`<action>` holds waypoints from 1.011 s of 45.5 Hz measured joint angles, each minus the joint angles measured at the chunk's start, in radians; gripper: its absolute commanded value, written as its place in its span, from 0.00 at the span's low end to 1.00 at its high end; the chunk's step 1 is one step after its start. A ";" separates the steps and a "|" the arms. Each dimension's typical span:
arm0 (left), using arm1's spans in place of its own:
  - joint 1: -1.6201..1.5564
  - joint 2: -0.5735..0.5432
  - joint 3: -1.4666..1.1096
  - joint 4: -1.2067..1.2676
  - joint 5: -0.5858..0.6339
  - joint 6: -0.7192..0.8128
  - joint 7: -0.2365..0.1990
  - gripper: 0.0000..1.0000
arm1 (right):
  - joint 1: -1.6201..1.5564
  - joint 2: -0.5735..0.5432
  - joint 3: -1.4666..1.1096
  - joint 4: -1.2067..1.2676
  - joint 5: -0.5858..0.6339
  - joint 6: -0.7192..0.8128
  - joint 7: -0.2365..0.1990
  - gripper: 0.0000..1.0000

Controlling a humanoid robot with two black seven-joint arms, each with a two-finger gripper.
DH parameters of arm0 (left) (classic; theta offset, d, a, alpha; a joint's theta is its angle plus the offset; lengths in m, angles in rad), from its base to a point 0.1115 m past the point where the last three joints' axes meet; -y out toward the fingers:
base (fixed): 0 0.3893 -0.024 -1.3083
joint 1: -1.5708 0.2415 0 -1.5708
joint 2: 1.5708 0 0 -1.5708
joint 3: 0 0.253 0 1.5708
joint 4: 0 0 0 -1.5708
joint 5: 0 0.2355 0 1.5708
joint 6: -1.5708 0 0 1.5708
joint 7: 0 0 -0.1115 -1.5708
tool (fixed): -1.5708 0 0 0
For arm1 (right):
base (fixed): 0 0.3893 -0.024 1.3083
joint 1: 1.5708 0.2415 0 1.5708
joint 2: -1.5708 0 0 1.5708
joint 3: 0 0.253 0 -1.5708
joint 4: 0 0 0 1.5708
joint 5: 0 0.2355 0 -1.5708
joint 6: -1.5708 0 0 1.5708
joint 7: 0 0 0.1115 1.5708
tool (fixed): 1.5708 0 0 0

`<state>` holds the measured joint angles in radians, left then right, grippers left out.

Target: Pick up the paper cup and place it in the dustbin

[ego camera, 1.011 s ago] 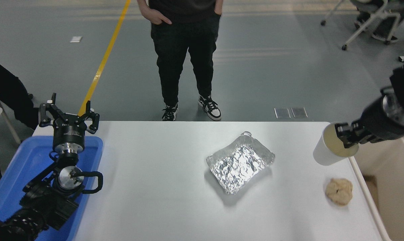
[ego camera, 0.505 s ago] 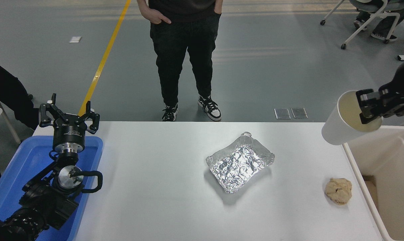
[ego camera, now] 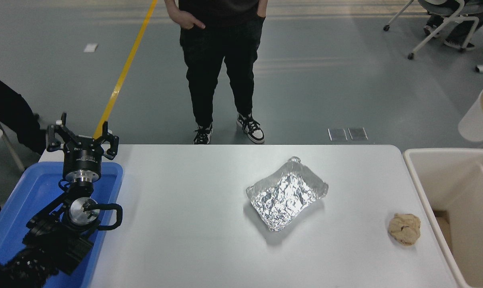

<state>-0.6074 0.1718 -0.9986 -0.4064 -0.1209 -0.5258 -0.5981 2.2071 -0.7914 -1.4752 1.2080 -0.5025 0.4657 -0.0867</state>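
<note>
Nearest us, our left gripper (ego camera: 82, 138) rests with fingers spread above the blue tray (ego camera: 15, 208). Farther right, the dustbin (ego camera: 421, 188) shows its bare cream walls. Beyond it the paper cup (ego camera: 478, 120) hangs tilted above the far rim; our right gripper is out of view.

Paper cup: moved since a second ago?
Yes. The cup went up and right, from beside the table's right edge to the frame's right edge, above the dustbin's far rim.
</note>
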 measured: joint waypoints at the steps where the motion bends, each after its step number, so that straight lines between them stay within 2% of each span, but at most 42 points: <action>1: 0.000 0.000 0.000 0.000 0.000 0.000 0.000 0.99 | -0.034 -0.007 0.008 -0.018 -0.004 -0.015 0.000 0.00; 12: 0.000 0.000 0.000 0.000 -0.001 0.001 0.000 0.99 | -0.577 -0.036 0.206 -0.309 0.004 -0.226 -0.002 0.00; 23: 0.000 0.000 0.000 0.000 -0.001 0.001 0.000 0.99 | -1.026 0.069 0.450 -0.528 0.168 -0.334 -0.007 0.00; 36: 0.000 0.000 0.000 0.000 -0.002 0.001 0.000 0.99 | -1.252 0.183 0.593 -0.658 0.289 -0.397 -0.034 0.00; 37: 0.000 0.000 0.000 0.000 -0.002 0.001 0.000 0.99 | -1.267 0.192 0.605 -0.668 0.295 -0.402 -0.038 0.03; 39: 0.000 0.000 0.000 0.000 -0.002 0.001 0.000 0.99 | -1.284 0.203 0.619 -0.677 0.302 -0.405 -0.042 0.16; 40: 0.000 0.000 0.000 0.000 -0.002 0.001 0.000 0.99 | -1.296 0.209 0.629 -0.686 0.306 -0.408 -0.044 0.25; 42: 0.000 0.000 0.000 0.000 -0.002 0.001 0.000 0.99 | -1.308 0.216 0.640 -0.697 0.311 -0.412 -0.048 0.54; 46: 0.000 0.000 0.000 0.000 -0.002 0.001 0.000 0.99 | -1.331 0.230 0.662 -0.712 0.320 -0.417 -0.052 0.78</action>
<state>-0.6074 0.1717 -0.9986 -0.4064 -0.1227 -0.5246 -0.5982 0.8756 -0.5616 -0.8130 0.4957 -0.1821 0.0483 -0.1388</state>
